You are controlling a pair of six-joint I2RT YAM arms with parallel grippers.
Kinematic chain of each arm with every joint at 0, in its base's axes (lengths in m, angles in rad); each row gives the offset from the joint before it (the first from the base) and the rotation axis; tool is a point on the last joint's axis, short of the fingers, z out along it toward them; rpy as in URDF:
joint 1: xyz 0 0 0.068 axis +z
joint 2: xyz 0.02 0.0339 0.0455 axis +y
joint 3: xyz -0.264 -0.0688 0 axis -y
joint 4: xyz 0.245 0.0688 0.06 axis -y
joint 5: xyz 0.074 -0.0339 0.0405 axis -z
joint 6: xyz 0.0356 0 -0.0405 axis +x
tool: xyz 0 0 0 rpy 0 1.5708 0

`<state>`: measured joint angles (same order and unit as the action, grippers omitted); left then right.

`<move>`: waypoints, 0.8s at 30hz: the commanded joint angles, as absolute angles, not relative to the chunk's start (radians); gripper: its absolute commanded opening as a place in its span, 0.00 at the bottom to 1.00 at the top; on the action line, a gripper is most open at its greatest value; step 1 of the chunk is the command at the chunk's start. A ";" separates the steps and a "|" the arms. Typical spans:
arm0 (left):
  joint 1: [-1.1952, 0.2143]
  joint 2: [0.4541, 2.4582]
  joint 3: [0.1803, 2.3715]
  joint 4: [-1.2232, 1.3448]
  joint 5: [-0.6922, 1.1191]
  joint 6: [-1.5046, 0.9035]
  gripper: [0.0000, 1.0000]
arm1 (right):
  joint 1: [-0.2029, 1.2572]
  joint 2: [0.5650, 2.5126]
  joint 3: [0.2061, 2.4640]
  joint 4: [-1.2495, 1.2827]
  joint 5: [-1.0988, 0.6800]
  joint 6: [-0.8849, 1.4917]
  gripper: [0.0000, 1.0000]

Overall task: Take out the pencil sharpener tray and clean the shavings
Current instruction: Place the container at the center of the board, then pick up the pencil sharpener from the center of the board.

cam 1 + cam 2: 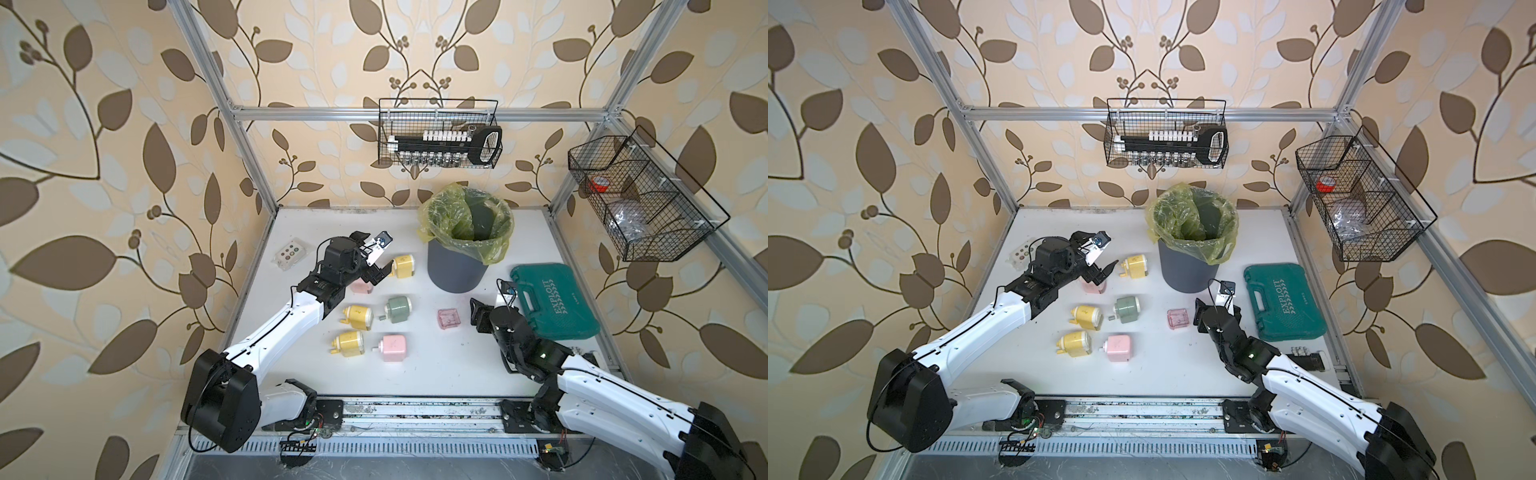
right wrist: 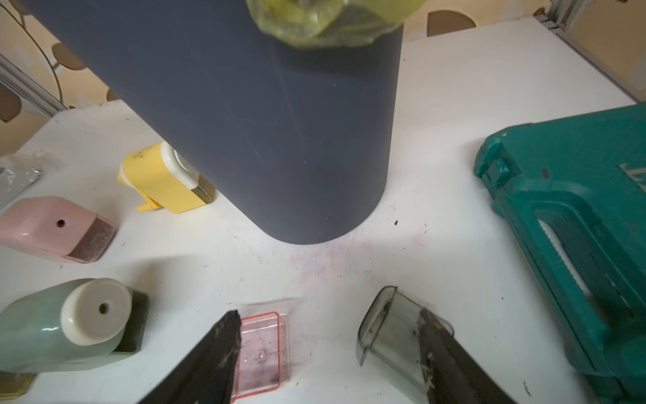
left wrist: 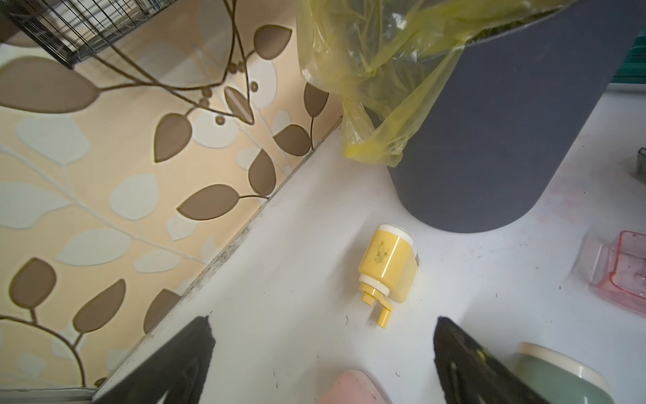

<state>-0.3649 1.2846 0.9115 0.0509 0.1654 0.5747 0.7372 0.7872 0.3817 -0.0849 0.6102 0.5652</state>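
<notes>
Closest to the lens, the right fingers (image 2: 223,346) stand well apart, gripping nothing; pink tray (image 2: 265,349) lies on the worktop (image 2: 437,175) just beside one finger; smoky grey tray (image 2: 388,332) lies against the other, contact unclear; both trays sit in front of the grey bin (image 2: 262,122); left fingers (image 3: 465,360) are fully spread, empty, left of the bin, above a pink sharpener (image 3: 349,388).

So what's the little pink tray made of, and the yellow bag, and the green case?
The pink tray looks like hard clear plastic: glossy, with the table showing through. The yellow bag looks like thin plastic film: crinkled, shiny, see-through. The green case seems to be moulded hard plastic, fairly matt, with a moulded latch and handle.
</notes>
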 commanded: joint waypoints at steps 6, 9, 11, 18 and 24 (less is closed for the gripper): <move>-0.289 1.528 1.186 -0.219 0.443 0.646 0.99 | 0.732 0.665 0.477 -0.241 0.520 0.423 0.76; -0.287 1.602 1.281 -0.310 0.480 0.690 0.97 | 0.731 0.654 0.498 -0.272 0.514 0.391 0.76; -0.288 1.659 1.352 -0.397 0.505 0.750 0.94 | 0.732 0.653 0.501 -0.285 0.508 0.380 0.76; -0.288 1.835 1.590 -0.668 0.572 0.910 0.90 | 0.730 0.657 0.480 -0.312 0.479 0.386 0.76; -0.310 1.944 1.687 -0.789 0.557 1.012 0.87 | 0.729 0.622 0.484 -0.337 0.475 0.340 0.78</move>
